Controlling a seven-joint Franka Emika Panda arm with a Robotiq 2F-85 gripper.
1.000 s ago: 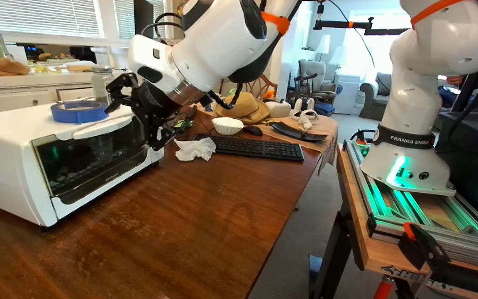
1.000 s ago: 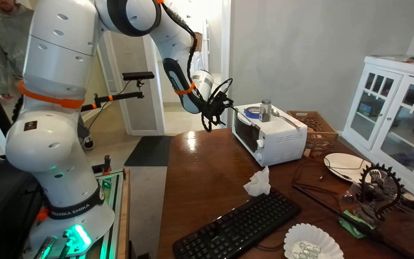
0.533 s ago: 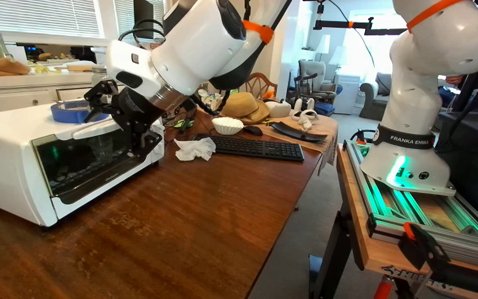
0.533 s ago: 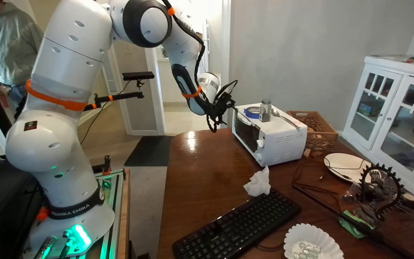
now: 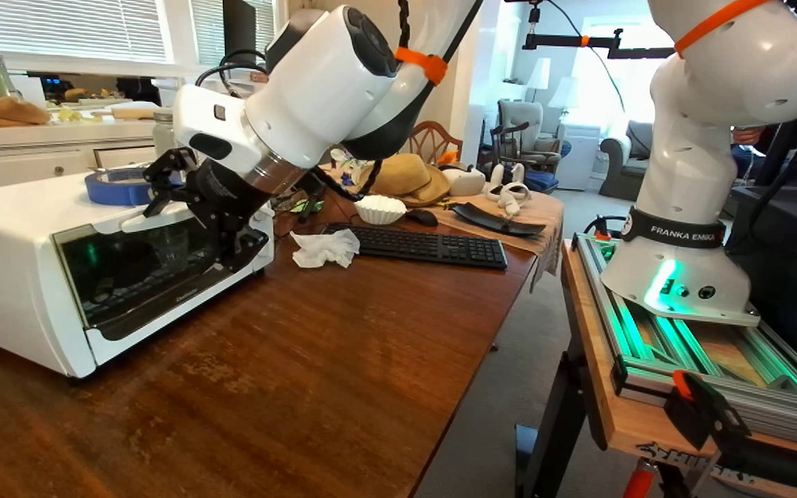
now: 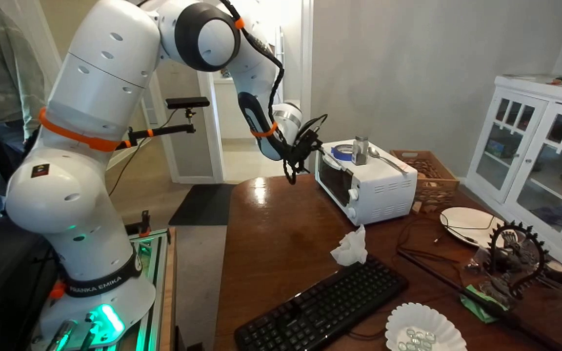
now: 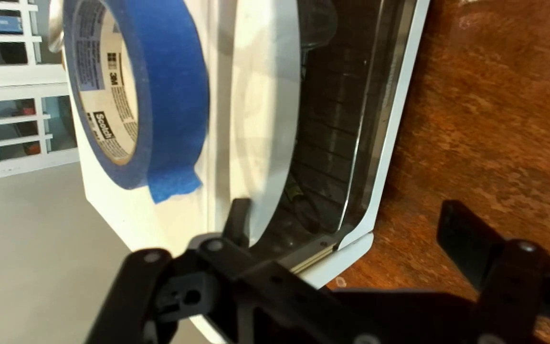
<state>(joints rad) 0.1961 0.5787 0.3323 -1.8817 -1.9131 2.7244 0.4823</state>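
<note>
Starting at the handle (image 7: 265,95), along the top of the toaster oven's closed door (image 7: 332,143), we see no grip yet: the end effector (image 7: 344,215) stands spread near it, contact unclear. Blue tape (image 7: 174,86) lies above, the bench (image 5: 267,387) beneath.

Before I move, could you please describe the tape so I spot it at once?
On the brown table, find the white toaster oven. On top, near a lidded jar and spoon, lies the tape: the only blue ring there.
</note>
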